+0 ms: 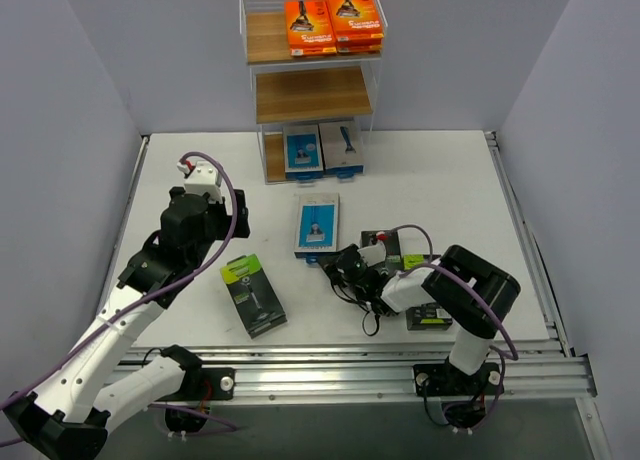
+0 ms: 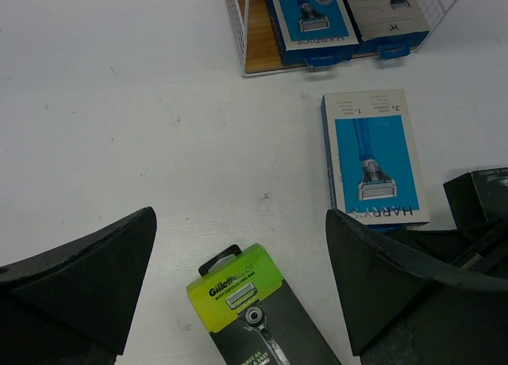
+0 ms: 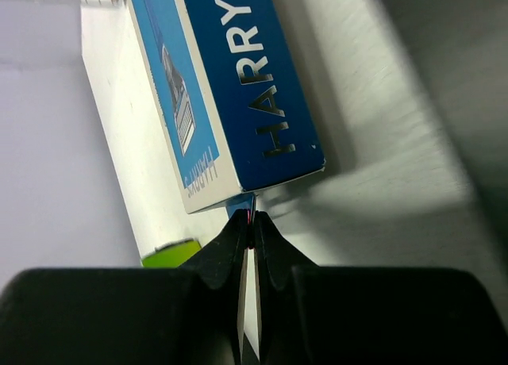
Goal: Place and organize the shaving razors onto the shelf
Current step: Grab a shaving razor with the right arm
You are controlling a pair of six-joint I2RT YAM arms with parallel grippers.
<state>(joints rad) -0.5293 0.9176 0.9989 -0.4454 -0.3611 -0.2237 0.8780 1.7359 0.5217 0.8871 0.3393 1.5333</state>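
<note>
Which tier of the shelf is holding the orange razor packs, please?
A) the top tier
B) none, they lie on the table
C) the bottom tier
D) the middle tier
A: the orange razor packs sit on the wire-railed top tier of the shelf, while the bottom tier holds only blue-and-white packs.

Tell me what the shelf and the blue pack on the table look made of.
The shelf: white coated metal wire, thin rods; boards look like wood, matte, grain visible, possibly laminate. The blue pack: printed cardboard, folded edges, shiny silver lettering.
</note>
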